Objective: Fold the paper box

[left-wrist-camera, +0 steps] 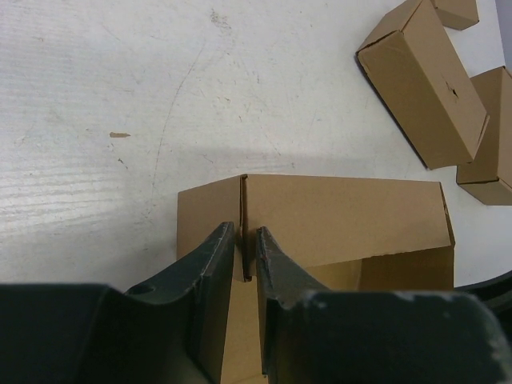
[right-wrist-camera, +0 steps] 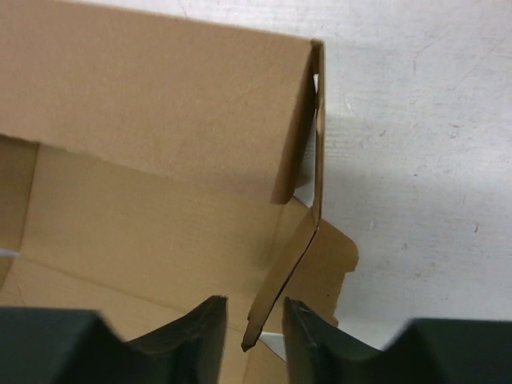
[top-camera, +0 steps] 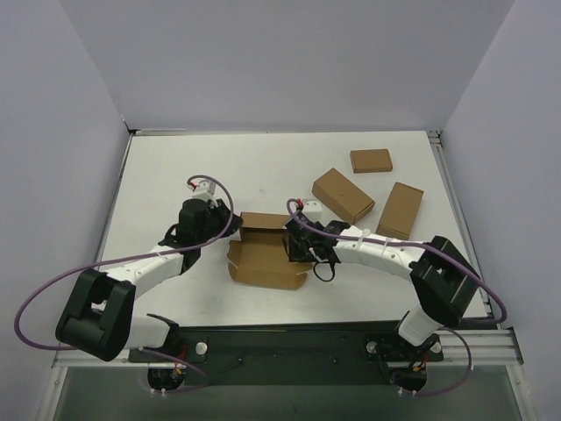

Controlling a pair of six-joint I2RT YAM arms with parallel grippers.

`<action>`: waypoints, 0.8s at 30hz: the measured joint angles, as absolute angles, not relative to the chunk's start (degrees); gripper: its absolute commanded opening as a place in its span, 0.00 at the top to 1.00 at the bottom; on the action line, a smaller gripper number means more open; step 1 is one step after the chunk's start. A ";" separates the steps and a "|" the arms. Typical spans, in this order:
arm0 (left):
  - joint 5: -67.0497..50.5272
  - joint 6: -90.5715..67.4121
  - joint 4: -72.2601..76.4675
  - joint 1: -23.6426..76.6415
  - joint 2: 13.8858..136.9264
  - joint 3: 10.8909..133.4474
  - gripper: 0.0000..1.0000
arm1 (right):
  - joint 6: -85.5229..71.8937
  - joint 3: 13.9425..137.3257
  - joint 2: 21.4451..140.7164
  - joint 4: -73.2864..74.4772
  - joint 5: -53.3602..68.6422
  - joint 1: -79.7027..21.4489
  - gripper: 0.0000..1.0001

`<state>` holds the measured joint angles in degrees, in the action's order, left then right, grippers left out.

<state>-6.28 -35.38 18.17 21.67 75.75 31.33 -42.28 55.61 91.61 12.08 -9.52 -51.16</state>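
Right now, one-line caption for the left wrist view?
Left pincer pinching an upright flap of the half-folded paper box, small boxes beyond.

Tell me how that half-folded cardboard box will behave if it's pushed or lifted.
Probably floppy: the box is thin sheet, and its side flap bends at a crease. Likely light, so a push may slide it over the table rather than fold it. Lifted by one wall, it would probably sag.
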 measured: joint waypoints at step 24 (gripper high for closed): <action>-6.24 -32.47 13.21 21.82 75.66 33.91 0.73 | -25.36 40.91 74.39 2.92 -8.29 -41.06 0.39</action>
